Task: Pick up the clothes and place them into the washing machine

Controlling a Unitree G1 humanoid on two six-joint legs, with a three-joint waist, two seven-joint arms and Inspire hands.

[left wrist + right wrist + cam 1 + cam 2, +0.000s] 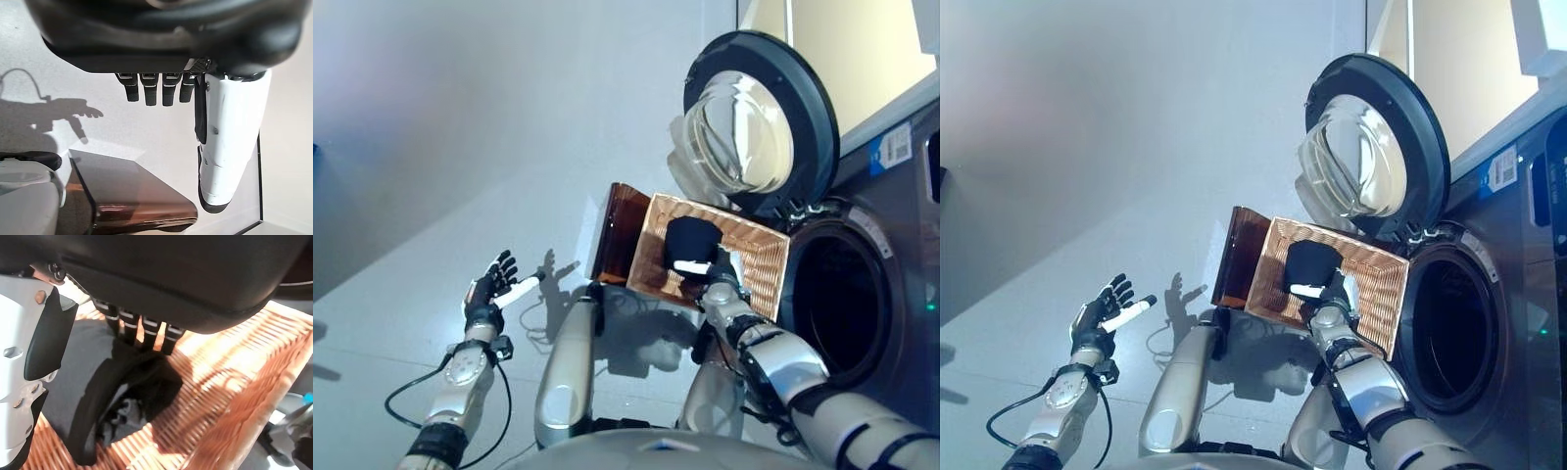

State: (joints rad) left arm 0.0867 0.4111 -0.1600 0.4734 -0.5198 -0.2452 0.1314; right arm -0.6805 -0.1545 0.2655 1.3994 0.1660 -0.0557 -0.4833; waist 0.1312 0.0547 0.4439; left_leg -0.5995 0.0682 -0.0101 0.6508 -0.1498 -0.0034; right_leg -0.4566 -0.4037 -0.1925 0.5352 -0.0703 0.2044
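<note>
- The right hand [715,269] reaches into a wicker basket [759,259] that stands on a brown stand just left of the washer [876,284].
- A dark garment [690,240] lies in the basket, bunched a little left of its middle.
- In the right wrist view the fingers [146,335] point down onto the garment [93,382] and touch its folds, with the white-covered thumb beside it; whether they have closed on the cloth I cannot tell.
- The washer's drum opening [837,294] is uncovered, dark inside, just right of the basket.
- Its round door [759,122] is swung wide, standing above and behind the basket, its glass bowl facing out.
- The brown stand shows at the basket's left edge.
- The left hand [491,289] is raised over the pale floor [431,176], well left of the basket, fingers spread and straight, holding nothing.
- The left wrist view shows those fingers [149,93] extended beside the white thumb, with the brown stand [132,191] beyond.
</note>
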